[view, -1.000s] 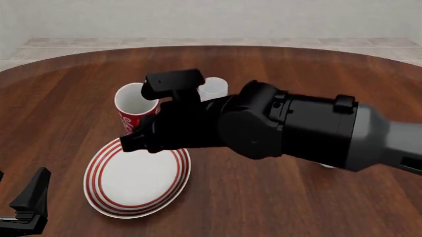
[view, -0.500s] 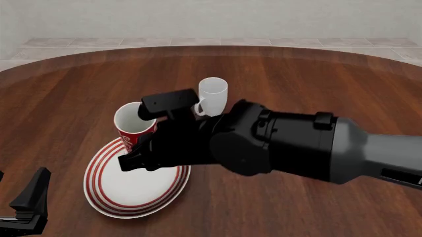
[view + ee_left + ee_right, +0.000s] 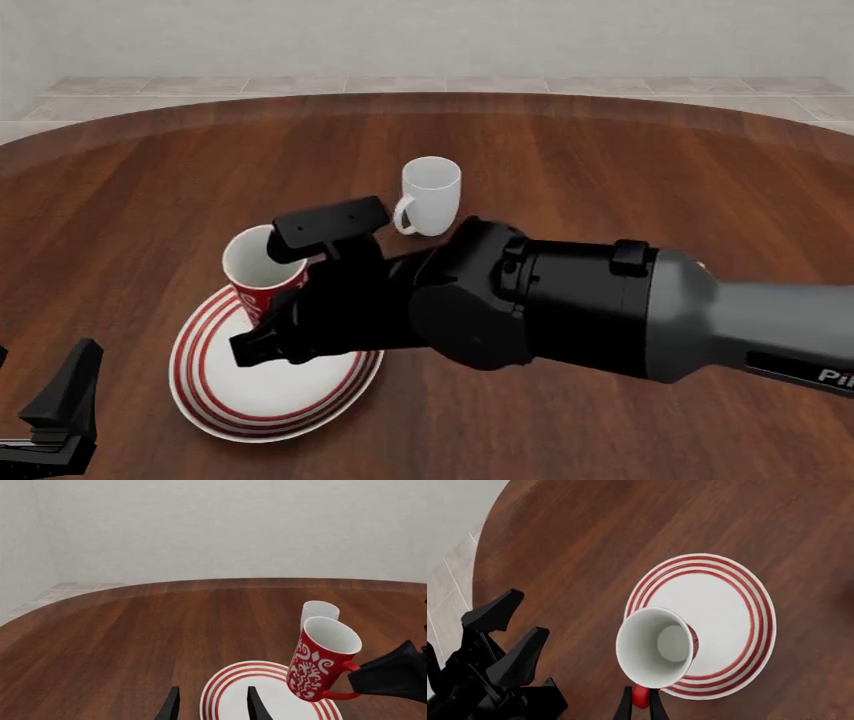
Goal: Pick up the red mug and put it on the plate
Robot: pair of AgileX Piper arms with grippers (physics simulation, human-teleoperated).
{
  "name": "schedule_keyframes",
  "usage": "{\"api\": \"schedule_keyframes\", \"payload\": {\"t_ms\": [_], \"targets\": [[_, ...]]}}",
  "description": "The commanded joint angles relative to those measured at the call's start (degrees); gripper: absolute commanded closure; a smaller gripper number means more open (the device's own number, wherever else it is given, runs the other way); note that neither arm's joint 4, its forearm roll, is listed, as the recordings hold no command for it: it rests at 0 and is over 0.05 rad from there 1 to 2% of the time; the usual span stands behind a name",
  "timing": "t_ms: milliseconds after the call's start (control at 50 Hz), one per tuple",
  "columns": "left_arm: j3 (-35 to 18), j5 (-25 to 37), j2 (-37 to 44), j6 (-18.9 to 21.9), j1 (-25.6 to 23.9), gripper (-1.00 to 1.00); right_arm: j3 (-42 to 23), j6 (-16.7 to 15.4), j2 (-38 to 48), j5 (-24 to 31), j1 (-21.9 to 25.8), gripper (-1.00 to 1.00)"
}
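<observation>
Holding the red mug (image 3: 260, 272) by its handle, the right gripper (image 3: 640, 706) pinches the handle between its fingers; the mug is tilted and hangs in the air over the far edge of the plate (image 3: 230, 398), not resting on it; a white mug (image 3: 430, 192) stands farther back on the counter (image 3: 641, 170); the left gripper (image 3: 211, 706) stays low with fingers spread, holding nothing.

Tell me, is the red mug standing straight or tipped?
Tipped. In the left wrist view the red mug leans over the plate, its base in the air, held by its handle in the right claw.
</observation>
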Motion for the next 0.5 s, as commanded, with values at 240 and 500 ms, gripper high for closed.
{"api": "schedule_keyframes", "payload": {"t_ms": [240,500], "targets": [[0.0,0.0,0.0,0.0,0.0,-1.0,0.1,0.7,1.3,-0.4,0.7,1.0],[0.0,0.0,0.0,0.0,0.0,-1.0,0.0,0.8,2.1,-0.6,1.0,1.0]]}}
